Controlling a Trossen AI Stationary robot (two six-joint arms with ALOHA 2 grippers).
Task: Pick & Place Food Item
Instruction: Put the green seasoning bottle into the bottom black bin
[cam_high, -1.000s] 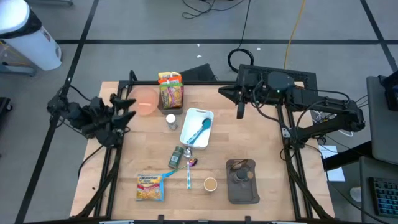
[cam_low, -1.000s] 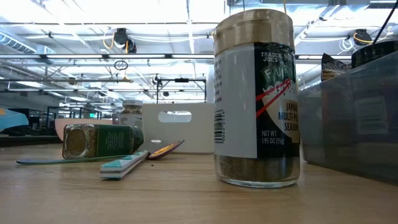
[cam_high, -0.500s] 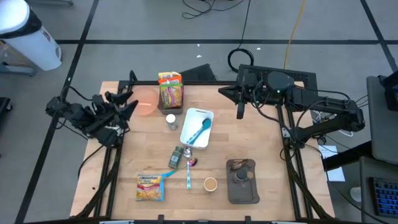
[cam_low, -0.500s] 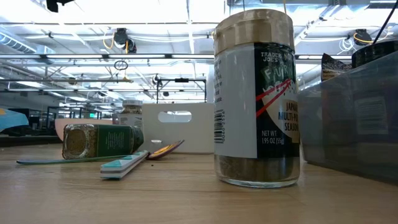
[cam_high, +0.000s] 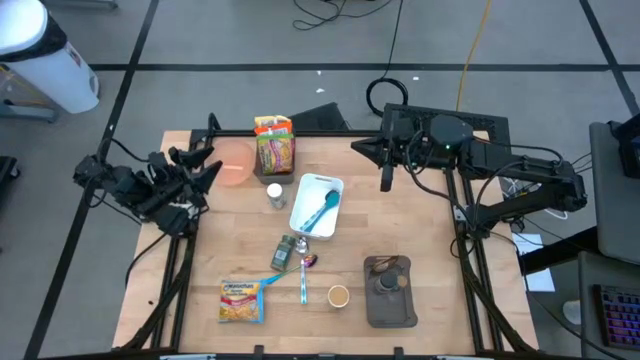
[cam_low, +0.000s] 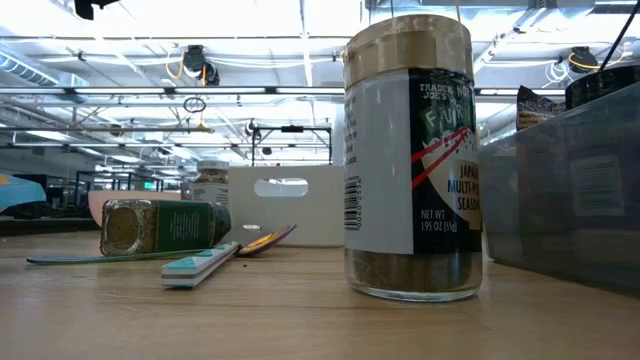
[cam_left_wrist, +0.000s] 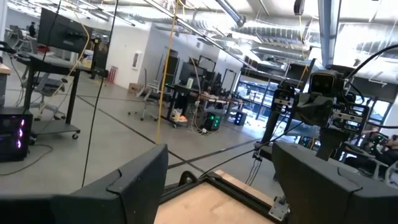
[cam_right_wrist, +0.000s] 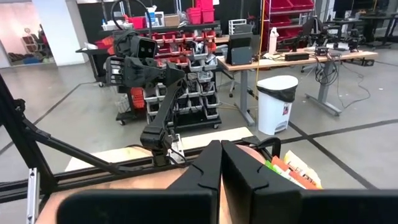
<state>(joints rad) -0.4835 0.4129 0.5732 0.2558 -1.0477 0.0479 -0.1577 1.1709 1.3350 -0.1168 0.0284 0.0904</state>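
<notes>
Left gripper (cam_high: 200, 163) spread wide, empty, far-left by pink bowl (cam_high: 236, 161); right gripper (cam_high: 386, 181) clenched, empty. Descend squarely over noodle packet (cam_high: 275, 150).

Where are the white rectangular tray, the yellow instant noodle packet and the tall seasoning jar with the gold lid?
white rectangular tray (cam_high: 303, 209): high view, bare floor near its left wall.
yellow instant noodle packet (cam_high: 241, 299): high view, packet's middle.
tall seasoning jar (cam_low: 412, 160): low view, front label.

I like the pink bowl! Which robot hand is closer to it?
The left gripper is closer. It sits open just beside the pink bowl, at the table's left edge. The right gripper is shut and hangs far across the table, past the white tray.
</notes>
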